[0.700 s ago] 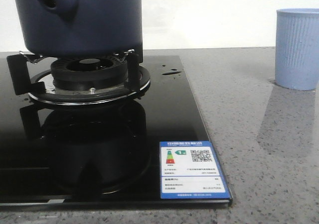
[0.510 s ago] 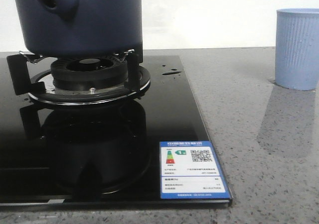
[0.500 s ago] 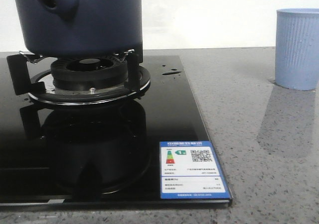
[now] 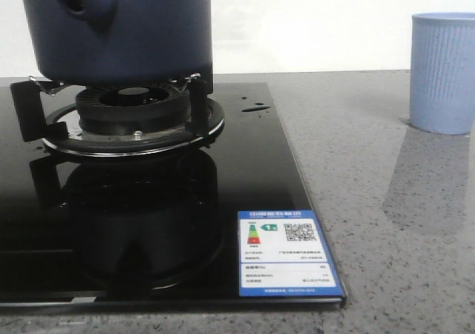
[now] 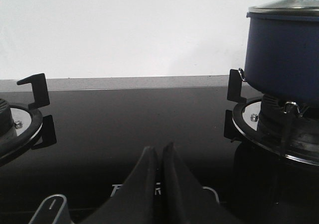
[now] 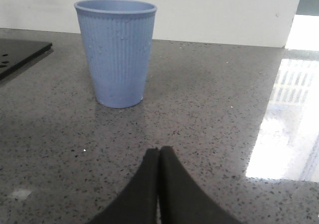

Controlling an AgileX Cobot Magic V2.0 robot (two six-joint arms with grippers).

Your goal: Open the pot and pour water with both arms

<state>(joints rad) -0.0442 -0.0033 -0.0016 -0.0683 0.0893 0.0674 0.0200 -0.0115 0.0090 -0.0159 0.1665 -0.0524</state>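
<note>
label [image 4: 290, 254] on hob glass [image 4: 252, 171] | QR code, numeral 1 | small print unreadable

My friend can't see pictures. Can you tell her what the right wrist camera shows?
A light blue ribbed cup stands upright on a grey speckled counter, empty as far as the view shows. The right hand is shut, its black fingers pressed together and pointing at the cup without touching it. A corner of the black stove shows beside the cup.

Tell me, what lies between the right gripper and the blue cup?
Nothing: only bare grey countertop between the right gripper and the cup, shown in the right wrist view.
</note>
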